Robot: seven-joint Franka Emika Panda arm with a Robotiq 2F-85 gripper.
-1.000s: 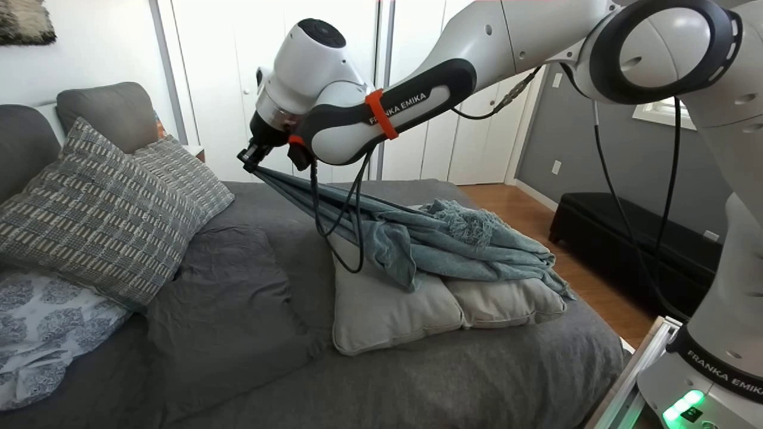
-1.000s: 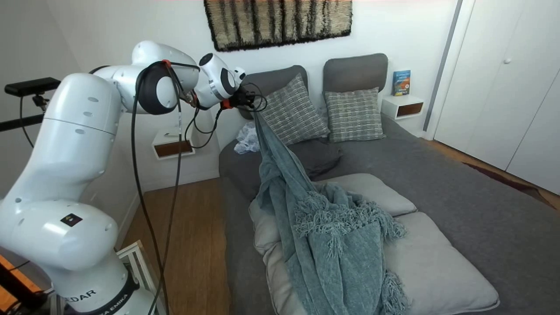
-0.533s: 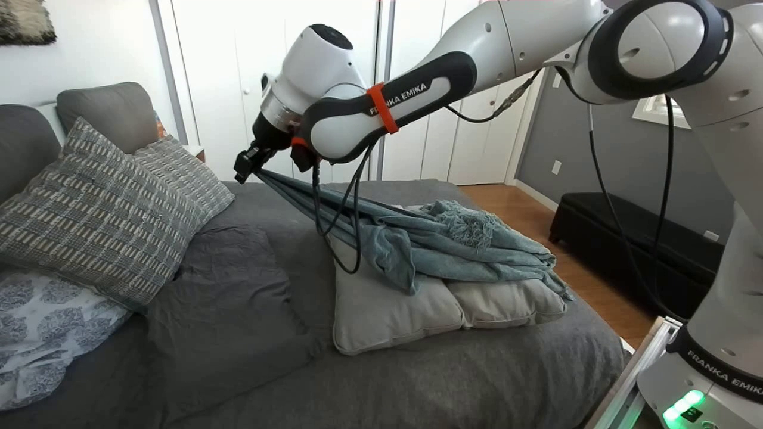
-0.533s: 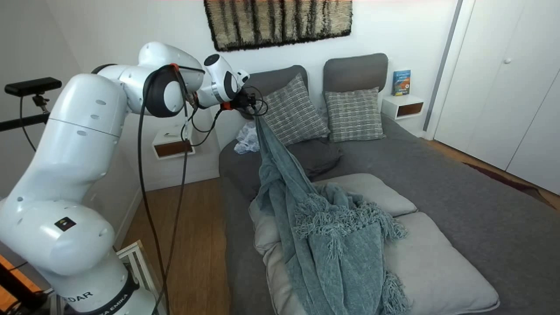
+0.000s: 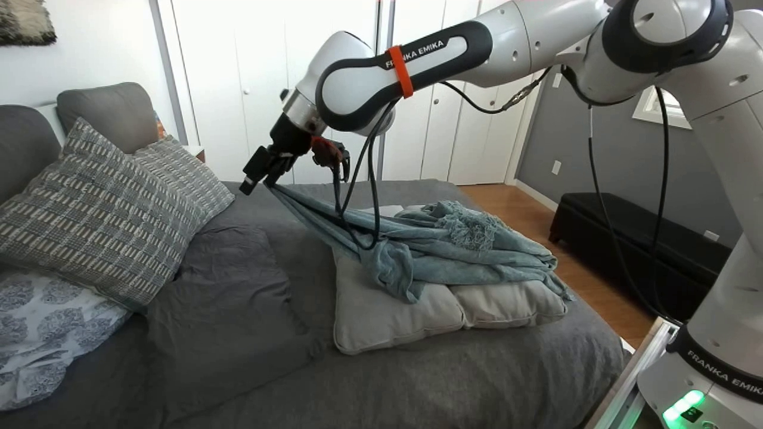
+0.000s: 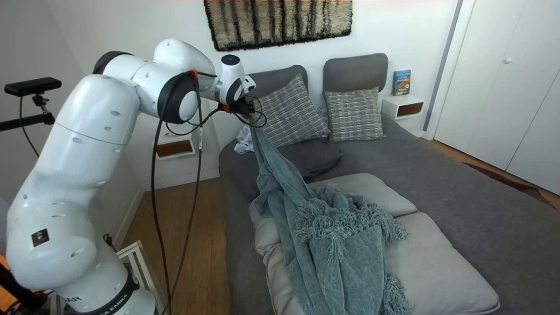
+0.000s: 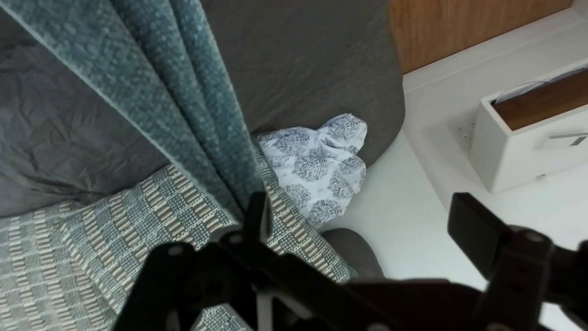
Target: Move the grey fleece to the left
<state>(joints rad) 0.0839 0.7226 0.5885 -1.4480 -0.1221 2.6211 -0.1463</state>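
Note:
The grey fleece (image 5: 477, 265), a blue-grey throw with tassels, lies bunched over pale cushions in both exterior views. One end stretches up as a narrow, twisted strip to my gripper (image 5: 258, 183), held above the bed near the pillows. In the wrist view the gripper (image 7: 360, 218) is wide open, with nothing in the gap between its fingers. There the fleece strip (image 7: 183, 105) runs down to the left finger (image 7: 256, 216) and meets its outer side. Whether it is hooked on that finger or only touching, I cannot tell.
Beige cushions (image 5: 387, 328) lie beneath the fleece on the grey bed (image 6: 459, 183). Patterned pillows (image 6: 291, 111) lean at the headboard below the gripper. A white wall shelf (image 7: 496, 151) sits beyond the bed's corner. Loose cables (image 5: 372, 179) hang from the wrist.
The jaws have spread from shut on the fleece to wide apart. My arm has dipped and drawn back slightly toward its base, and the fleece strip has sunk and slackened a little.

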